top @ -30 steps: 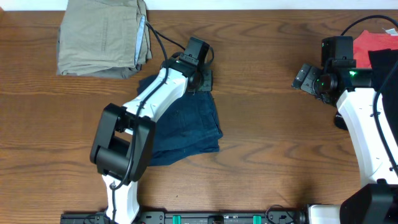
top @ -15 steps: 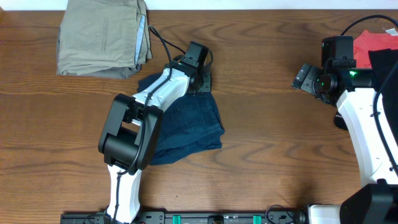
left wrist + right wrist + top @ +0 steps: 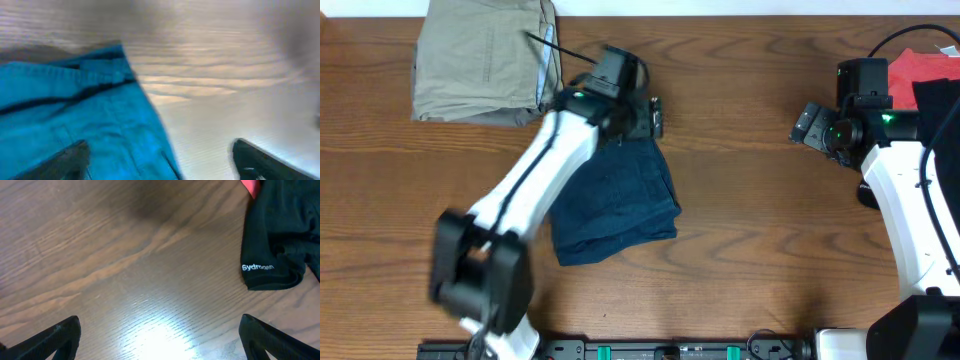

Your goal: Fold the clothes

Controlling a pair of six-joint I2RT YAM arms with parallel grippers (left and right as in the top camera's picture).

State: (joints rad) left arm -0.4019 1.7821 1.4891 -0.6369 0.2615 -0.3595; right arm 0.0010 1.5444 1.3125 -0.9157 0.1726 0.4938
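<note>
The clothes [image 3: 615, 200], dark navy shorts, lie folded in a compact stack left of the table's middle. My left gripper [image 3: 650, 117] hovers open well above the stack's far edge, and its arm is blurred. In the left wrist view the clothes [image 3: 75, 115] fill the left half and their edge runs under the left gripper [image 3: 160, 165]. One dark finger is over the cloth and the other over bare wood, with nothing between them. My right gripper [image 3: 810, 125] stands open at the far right, and in its own view the right gripper [image 3: 160, 340] has only wood under it.
A folded khaki-tan garment [image 3: 480, 60] with a pale blue edge lies at the back left, close to the left arm. A black garment [image 3: 280, 230] and a red one [image 3: 920, 65] lie at the back right by the right arm.
My left gripper has opened and let go of the shorts' far edge. The arm has swung up and to the left. The shorts lie still; the right arm has not moved.
</note>
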